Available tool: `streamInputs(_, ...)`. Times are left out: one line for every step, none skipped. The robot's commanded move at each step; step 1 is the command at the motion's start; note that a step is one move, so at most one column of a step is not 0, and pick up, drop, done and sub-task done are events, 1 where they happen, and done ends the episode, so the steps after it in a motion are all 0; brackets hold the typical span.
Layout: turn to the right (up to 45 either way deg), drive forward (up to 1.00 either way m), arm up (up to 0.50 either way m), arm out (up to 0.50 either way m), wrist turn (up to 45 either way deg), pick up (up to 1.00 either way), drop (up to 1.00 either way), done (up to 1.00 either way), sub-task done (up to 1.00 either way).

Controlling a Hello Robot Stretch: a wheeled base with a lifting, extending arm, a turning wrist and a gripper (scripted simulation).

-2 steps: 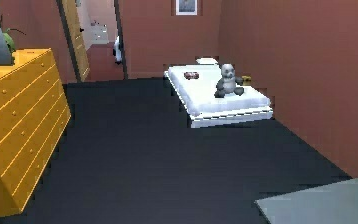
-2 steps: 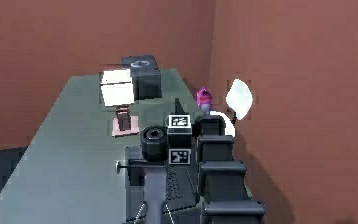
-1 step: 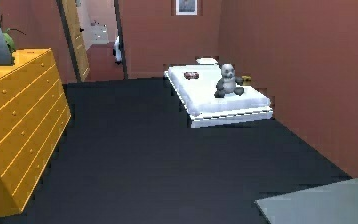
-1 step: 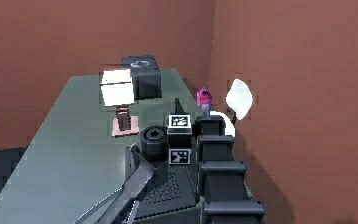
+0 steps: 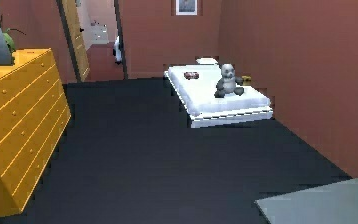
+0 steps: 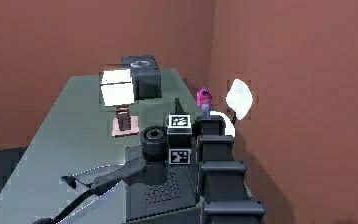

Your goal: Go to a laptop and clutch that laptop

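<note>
A grey-green desk runs across the arm side view. On its near part lies a dark flat slab with a keyboard-like grid, apparently the laptop, right beside the arm's dark bar. The two white marker squares stand above it. Left of them is the gripper's dark body, and its thin fingers reach left over the desk top. My gripper hangs over or on the desk near the slab. I cannot tell whether it holds anything.
On the desk stand a white-shaded lamp, a dark box, a pink thing and a white rounded thing, with red-brown walls behind. The forward view has a low white bed with a grey figure, a yellow dresser, a doorway and the desk's corner.
</note>
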Motion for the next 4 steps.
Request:
streamInputs(0.0, 0.00, 0.00, 0.00, 45.0, 0.00, 0.00, 0.00, 0.00)
streamInputs(0.0, 0.00, 0.00, 0.00, 6.0, 0.00, 0.00, 0.00, 0.00)
streamInputs(0.0, 0.00, -0.30, 0.00, 0.0, 0.00, 0.00, 0.00, 0.00)
streamInputs(0.0, 0.00, 0.00, 0.00, 0.0, 1.00, 0.00, 0.00, 0.00)
